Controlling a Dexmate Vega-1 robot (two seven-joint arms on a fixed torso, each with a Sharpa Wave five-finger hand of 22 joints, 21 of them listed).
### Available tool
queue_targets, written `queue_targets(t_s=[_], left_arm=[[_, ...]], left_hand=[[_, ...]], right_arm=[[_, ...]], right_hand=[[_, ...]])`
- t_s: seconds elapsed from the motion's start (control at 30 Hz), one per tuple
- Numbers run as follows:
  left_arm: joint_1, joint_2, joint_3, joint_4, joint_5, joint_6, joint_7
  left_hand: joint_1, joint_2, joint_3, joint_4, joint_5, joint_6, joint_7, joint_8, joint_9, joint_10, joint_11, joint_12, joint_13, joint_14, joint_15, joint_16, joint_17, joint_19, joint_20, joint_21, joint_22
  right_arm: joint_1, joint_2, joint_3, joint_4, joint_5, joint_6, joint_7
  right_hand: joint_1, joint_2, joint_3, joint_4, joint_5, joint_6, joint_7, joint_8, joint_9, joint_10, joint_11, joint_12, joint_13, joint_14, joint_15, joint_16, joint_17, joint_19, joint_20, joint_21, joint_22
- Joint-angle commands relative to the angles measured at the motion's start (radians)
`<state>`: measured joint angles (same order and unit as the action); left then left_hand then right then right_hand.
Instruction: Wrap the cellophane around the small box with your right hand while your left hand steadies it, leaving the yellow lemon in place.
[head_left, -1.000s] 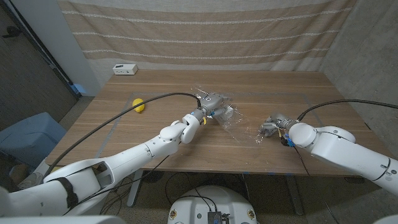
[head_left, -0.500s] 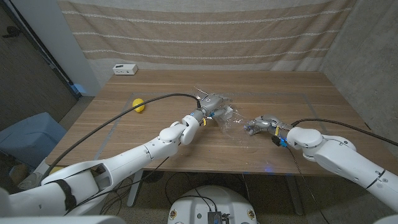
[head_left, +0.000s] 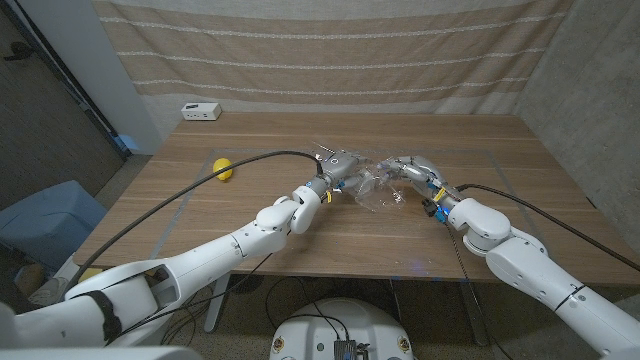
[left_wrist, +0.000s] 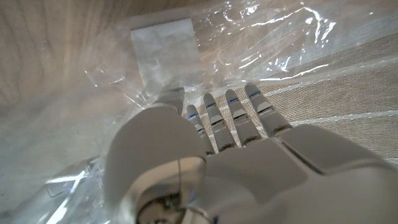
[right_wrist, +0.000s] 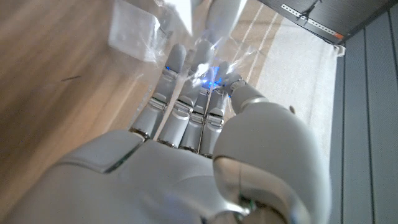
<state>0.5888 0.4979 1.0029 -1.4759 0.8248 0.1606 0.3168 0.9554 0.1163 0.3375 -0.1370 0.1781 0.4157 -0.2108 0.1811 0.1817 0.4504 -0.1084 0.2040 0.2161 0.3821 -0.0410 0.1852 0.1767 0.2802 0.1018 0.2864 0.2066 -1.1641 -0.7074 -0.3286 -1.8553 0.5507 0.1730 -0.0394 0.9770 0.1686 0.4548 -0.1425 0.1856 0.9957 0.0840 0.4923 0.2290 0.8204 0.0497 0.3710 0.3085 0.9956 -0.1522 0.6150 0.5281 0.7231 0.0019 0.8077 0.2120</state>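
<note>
The small pale cardboard box (left_wrist: 166, 50) sits just beyond the left hand (head_left: 343, 165), fingers extended beside it. The right hand (head_left: 408, 168) pinches crinkled clear cellophane (head_left: 377, 190) close alongside.

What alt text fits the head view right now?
Two white robot arms meet mid-table over crinkled clear cellophane: the left hand rests at the wrapped small box, the right hand reaches into the film from the other side. A yellow lemon sits apart on the wooden table.
</note>
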Motion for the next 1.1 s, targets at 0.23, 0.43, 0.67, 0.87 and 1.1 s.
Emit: queue_targets(t_s=[0.23, 0.43, 0.67, 0.87, 1.1], left_arm=[[0.01, 0.008, -0.018, -0.013, -0.027, -0.018, -0.004], [0.016, 0.016, -0.035, -0.025, -0.051, -0.025, -0.014], [0.02, 0.017, -0.039, -0.027, -0.053, -0.025, -0.014], [0.024, 0.021, -0.05, -0.038, -0.075, -0.044, -0.016], [0.055, 0.061, -0.142, -0.096, -0.245, -0.125, -0.062]], left_hand=[[-0.014, 0.001, -0.007, 0.0, -0.002, 0.001, -0.007, 0.005, 0.0, -0.002, 0.003, 0.008, 0.002, -0.005, -0.078, 0.002, 0.004, -0.002, -0.001, 0.008, 0.003], [-0.016, 0.003, -0.006, 0.001, -0.001, -0.001, -0.003, 0.004, 0.0, -0.007, 0.005, 0.006, 0.002, -0.005, -0.077, 0.002, 0.004, -0.001, 0.0, 0.008, 0.003], [-0.017, 0.003, -0.006, 0.001, -0.001, -0.001, -0.002, 0.005, 0.0, -0.008, 0.005, 0.007, 0.002, -0.005, -0.075, 0.003, 0.004, -0.001, 0.001, 0.008, 0.003], [-0.019, 0.004, -0.005, 0.002, -0.001, -0.002, -0.001, 0.004, 0.0, -0.009, 0.007, 0.007, 0.002, -0.005, -0.076, 0.003, 0.004, -0.002, 0.003, 0.008, 0.003], [-0.079, -0.024, -0.038, 0.023, -0.005, -0.019, 0.007, -0.001, -0.001, -0.035, 0.018, 0.001, 0.001, -0.025, -0.054, 0.0, 0.007, -0.031, 0.008, -0.002, 0.003]], right_arm=[[0.024, 0.061, -0.039, -0.043, -0.16, 0.037, -0.169], [0.05, -0.005, -0.088, -0.184, -0.376, -0.265, -0.305], [0.122, -0.041, -0.195, -0.298, -0.596, -0.613, -0.368], [0.168, -0.025, -0.275, -0.308, -0.728, -0.745, -0.395], [0.205, -0.01, -0.324, -0.29, -0.8, -0.816, -0.383]], right_hand=[[-0.01, -0.006, 0.015, 0.01, 0.0, -0.009, -0.015, 0.009, 0.0, -0.005, -0.016, -0.017, -0.006, 0.006, -0.024, -0.038, -0.035, 0.018, -0.02, 0.038, 0.007], [-0.019, -0.004, 0.02, 0.017, 0.0, -0.019, -0.02, 0.009, -0.004, -0.009, -0.01, -0.026, -0.011, 0.015, -0.017, -0.065, -0.058, 0.014, -0.025, 0.059, 0.009], [-0.02, -0.007, 0.018, 0.014, -0.001, -0.027, -0.019, 0.008, -0.009, -0.016, -0.013, -0.038, -0.016, -0.039, 0.009, -0.097, -0.056, -0.029, -0.009, 0.069, 0.01], [-0.022, -0.016, 0.014, 0.011, -0.003, -0.022, -0.031, 0.009, -0.013, -0.006, -0.03, -0.04, -0.02, -0.072, 0.004, -0.126, -0.068, -0.051, -0.008, 0.081, 0.01], [-0.023, -0.022, 0.015, 0.007, -0.005, -0.016, -0.032, 0.009, -0.018, 0.005, -0.04, -0.041, -0.025, -0.055, 0.001, -0.141, -0.088, -0.041, -0.013, 0.101, 0.009]])
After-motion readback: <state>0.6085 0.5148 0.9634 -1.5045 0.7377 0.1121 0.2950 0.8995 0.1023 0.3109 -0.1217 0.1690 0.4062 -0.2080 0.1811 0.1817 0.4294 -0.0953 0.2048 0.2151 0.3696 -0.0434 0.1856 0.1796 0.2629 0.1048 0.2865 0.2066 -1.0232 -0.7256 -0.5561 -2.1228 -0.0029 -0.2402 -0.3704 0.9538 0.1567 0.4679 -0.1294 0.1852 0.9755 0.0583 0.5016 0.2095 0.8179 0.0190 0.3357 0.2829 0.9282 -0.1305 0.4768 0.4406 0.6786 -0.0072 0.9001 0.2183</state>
